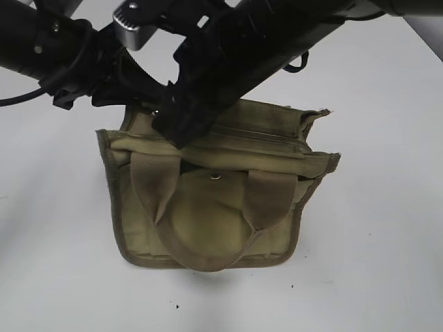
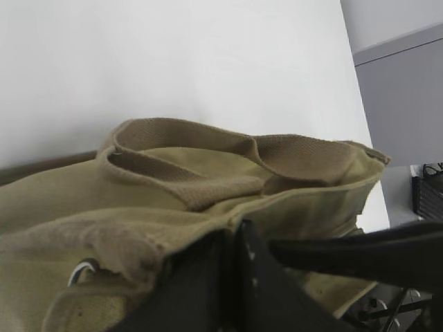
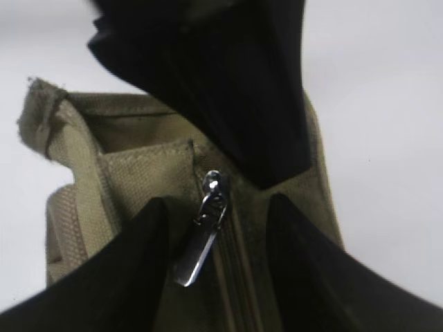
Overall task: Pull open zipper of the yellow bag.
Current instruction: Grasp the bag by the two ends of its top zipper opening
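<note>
Zipper pull tab (image 3: 201, 238) between right tool (image 3: 218, 256) fingers

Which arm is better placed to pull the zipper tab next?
The right. Its gripper has open jaws on either side of the silver tab, while the left gripper is shut on the bag fabric.

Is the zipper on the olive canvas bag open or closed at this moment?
Closed where visible: in the right wrist view the zipper's teeth are meshed below the silver pull tab on the olive canvas bag. The arms hide the rest.
</note>
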`<state>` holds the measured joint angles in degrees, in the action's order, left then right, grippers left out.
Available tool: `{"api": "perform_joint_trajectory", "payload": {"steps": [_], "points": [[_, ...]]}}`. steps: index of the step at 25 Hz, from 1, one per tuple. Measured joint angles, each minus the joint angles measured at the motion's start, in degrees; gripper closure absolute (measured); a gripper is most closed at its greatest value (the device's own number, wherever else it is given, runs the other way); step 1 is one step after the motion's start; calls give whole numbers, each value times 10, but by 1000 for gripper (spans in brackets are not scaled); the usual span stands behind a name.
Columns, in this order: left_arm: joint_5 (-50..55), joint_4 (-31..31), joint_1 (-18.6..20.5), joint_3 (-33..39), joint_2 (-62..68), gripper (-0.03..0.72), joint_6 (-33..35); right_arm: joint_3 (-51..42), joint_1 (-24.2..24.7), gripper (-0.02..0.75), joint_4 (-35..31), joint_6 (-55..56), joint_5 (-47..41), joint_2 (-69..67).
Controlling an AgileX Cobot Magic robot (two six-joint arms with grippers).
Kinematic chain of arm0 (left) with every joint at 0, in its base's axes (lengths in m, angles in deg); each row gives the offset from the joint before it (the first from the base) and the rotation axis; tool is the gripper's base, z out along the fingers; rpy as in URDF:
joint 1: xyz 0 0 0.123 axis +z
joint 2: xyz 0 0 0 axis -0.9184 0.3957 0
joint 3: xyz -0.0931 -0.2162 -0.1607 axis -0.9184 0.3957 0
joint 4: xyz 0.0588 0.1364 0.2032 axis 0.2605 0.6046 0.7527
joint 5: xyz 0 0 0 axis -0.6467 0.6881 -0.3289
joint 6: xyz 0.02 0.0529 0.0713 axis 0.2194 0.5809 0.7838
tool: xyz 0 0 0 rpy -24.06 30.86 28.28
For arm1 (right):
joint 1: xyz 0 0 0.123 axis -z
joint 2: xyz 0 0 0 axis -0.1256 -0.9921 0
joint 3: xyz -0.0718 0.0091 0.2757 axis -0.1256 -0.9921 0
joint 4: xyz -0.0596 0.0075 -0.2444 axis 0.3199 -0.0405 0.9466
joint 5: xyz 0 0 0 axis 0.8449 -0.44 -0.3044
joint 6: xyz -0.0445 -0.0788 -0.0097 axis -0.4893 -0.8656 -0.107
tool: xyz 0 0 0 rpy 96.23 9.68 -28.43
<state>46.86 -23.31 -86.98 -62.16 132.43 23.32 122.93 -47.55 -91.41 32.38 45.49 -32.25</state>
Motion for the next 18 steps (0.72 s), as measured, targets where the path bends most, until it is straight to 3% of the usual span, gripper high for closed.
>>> {"api": "perform_joint_trajectory", "payload": {"steps": [5,16,18], "points": [[3,-7,0,1,0,681,0,1,0,398,26,15,-1,-12],[7,-9,0,1,0,684,0,4,0,724,36,20,-29,-18],[8,-9,0,1,0,684,0,4,0,736,37,20,-36,-19]]}}
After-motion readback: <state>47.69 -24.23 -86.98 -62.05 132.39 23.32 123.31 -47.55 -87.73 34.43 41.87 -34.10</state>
